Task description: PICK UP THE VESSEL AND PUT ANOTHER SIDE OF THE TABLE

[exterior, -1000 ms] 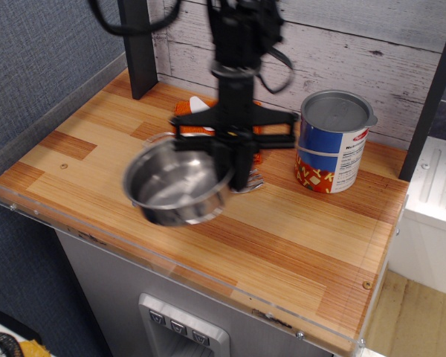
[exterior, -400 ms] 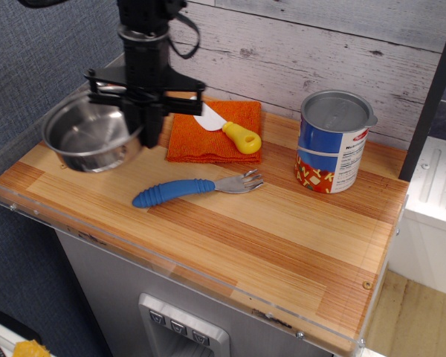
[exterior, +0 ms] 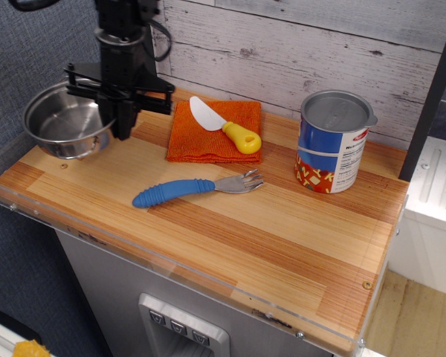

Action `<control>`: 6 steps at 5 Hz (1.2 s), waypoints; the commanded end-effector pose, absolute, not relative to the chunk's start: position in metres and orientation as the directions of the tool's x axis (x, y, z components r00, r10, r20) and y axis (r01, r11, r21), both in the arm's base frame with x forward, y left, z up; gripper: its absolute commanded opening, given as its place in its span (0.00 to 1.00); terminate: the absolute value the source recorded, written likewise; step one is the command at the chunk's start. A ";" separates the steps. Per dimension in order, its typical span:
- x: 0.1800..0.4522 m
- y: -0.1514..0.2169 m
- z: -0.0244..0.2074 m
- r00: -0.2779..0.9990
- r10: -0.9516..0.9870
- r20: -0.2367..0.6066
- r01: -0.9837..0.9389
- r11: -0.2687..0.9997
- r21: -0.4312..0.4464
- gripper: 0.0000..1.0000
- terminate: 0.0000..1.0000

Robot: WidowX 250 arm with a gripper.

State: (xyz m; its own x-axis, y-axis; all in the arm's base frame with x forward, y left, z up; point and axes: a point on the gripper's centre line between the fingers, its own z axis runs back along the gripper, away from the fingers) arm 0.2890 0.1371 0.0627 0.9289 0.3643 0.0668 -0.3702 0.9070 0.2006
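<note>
The vessel (exterior: pixel 63 126), a shallow shiny steel pot, hangs at the far left end of the table (exterior: pixel 282 238), over its left edge rim. My black gripper (exterior: pixel 117 119) is shut on the pot's right rim and holds it a little above the wood. The arm comes down from the top left. The pot looks empty inside.
An orange cloth (exterior: pixel 212 134) with a yellow-handled knife (exterior: pixel 227 128) lies at the back. A blue-handled fork (exterior: pixel 193 188) lies mid-table. A blue-labelled tin can (exterior: pixel 333 141) stands at the right. A dark post (exterior: pixel 152 37) rises behind the arm.
My gripper has carried the pot from the table's middle to its far left end, uncovering the cloth, knife and fork.
</note>
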 end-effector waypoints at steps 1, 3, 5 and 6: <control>0.320 0.156 0.063 0.940 0.314 0.136 -0.338 0.916 0.216 0.00 0.00; 0.337 0.151 0.035 0.940 0.321 0.114 -0.338 0.920 0.200 0.00 0.00; 0.335 0.153 0.039 0.940 0.313 0.132 -0.334 0.925 0.183 1.00 0.00; 0.334 0.154 0.043 0.942 0.311 0.128 -0.330 0.926 0.181 1.00 0.00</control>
State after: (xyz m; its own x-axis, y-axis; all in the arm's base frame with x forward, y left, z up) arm 0.3210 0.1436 0.0133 0.9522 0.3004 0.0550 -0.3054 0.9353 0.1790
